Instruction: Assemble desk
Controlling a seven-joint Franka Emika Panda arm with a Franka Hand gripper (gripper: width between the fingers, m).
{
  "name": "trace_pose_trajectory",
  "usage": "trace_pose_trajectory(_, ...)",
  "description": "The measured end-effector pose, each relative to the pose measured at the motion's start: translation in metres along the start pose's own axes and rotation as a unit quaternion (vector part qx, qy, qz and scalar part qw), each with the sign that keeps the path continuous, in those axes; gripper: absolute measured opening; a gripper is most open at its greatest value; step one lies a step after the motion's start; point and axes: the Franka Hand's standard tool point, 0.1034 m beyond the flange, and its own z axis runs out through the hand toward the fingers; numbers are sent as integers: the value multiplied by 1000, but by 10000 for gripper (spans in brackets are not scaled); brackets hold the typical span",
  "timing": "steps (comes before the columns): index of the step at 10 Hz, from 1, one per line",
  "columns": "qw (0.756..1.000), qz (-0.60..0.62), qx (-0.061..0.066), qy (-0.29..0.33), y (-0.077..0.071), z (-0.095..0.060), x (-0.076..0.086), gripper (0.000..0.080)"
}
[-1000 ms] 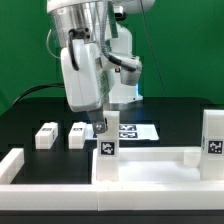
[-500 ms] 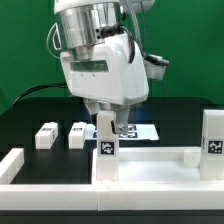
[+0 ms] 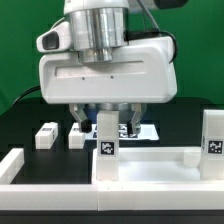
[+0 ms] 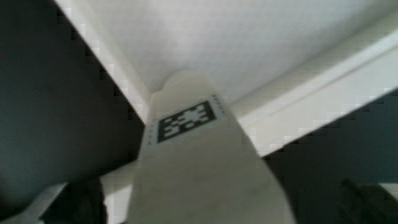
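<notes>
Surface: a black table (image 3: pixel 30 112) against a green backdrop (image 3: pixel 18 50). A dark cable (image 3: pixel 30 92) trails in on the exterior view's left. White border bars fence the work area, one at that view's left (image 3: pixel 12 165) and one along the front edge (image 3: pixel 100 207).

Just inside the left bar, two loose legs (image 3: pixel 45 135) (image 3: pixel 78 134) of the desk lie side by side on the table. They are close together, and both are apart from the rest of the desk.

At the centre, the gripper (image 3: pixel 103 125) hangs from its broad white housing, which fills the upper middle of the exterior view. It is directly over an upright leg (image 3: pixel 105 140). The jaws stand spread wide, one on each side of that leg, with a visible gap on both sides, and they grasp nothing. The wrist view agrees: the leg (image 4: pixel 196 170) rises between the two dark jaw shapes, and its tag (image 4: pixel 185 120) faces the camera.

The upright leg stands at the corner of the tabletop panel (image 3: pixel 150 168) nearest the exterior view's left. The panel lies flat on the table with its rim up. Whether the leg is fixed into it cannot be determined.

Behind the panel, partly hidden by the gripper, lies the marker board (image 3: pixel 145 130).

At the exterior view's right, a second upright leg (image 3: pixel 212 140) stands at the panel's other end, well apart from the gripper.
</notes>
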Motion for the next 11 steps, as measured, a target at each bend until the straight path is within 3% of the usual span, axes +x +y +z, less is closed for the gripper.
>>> trace_pose_trajectory(3,1000,9,-2,2,1,1,-1,640)
trace_pose_trajectory(5,996,87,-1,1,1,2,-1,296)
trace_pose_trajectory(9,964,265,-3,4,4,1,0,290)
trace_pose_trajectory(11,923,384,5,-5,7,1,-1,290)
